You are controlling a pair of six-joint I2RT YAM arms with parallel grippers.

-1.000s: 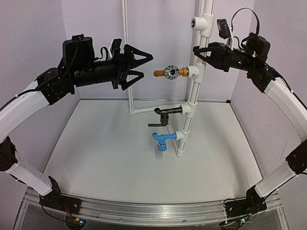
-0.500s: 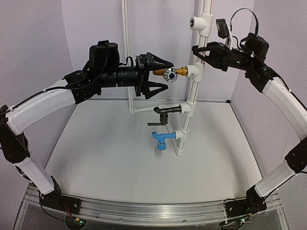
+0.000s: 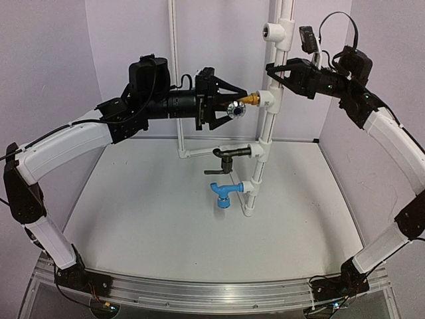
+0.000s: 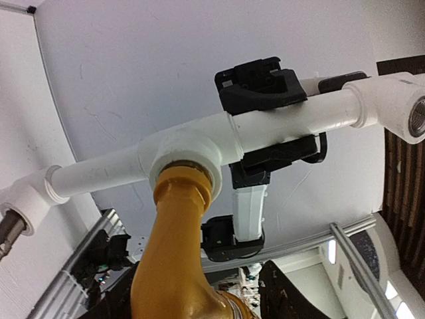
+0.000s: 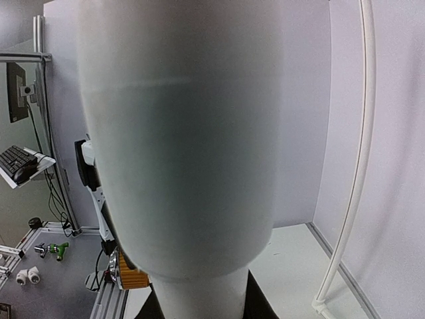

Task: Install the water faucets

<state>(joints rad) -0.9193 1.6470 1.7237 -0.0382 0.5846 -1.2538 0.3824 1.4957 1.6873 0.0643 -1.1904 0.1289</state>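
A brass-gold faucet (image 3: pixel 248 100) is screwed into a tee on the upright white pipe (image 3: pixel 267 133). A black faucet (image 3: pixel 229 154) and a blue faucet (image 3: pixel 223 193) sit in lower tees. My left gripper (image 3: pixel 231 106) stands open around the brass faucet's handle end. In the left wrist view the brass stem (image 4: pixel 176 266) runs up between my fingers (image 4: pixel 285 292), with a gap beside it, into the tee (image 4: pixel 186 149). My right gripper (image 3: pixel 273 72) is shut on the white pipe (image 5: pixel 186 133) just above that tee.
An open tee (image 3: pixel 275 31) tops the pipe. A thin white pipe (image 3: pixel 176 66) stands at the back, joined low by a horizontal branch (image 3: pixel 199 152). Purple walls close in on three sides. Loose fittings (image 5: pixel 30 276) lie outside the enclosure.
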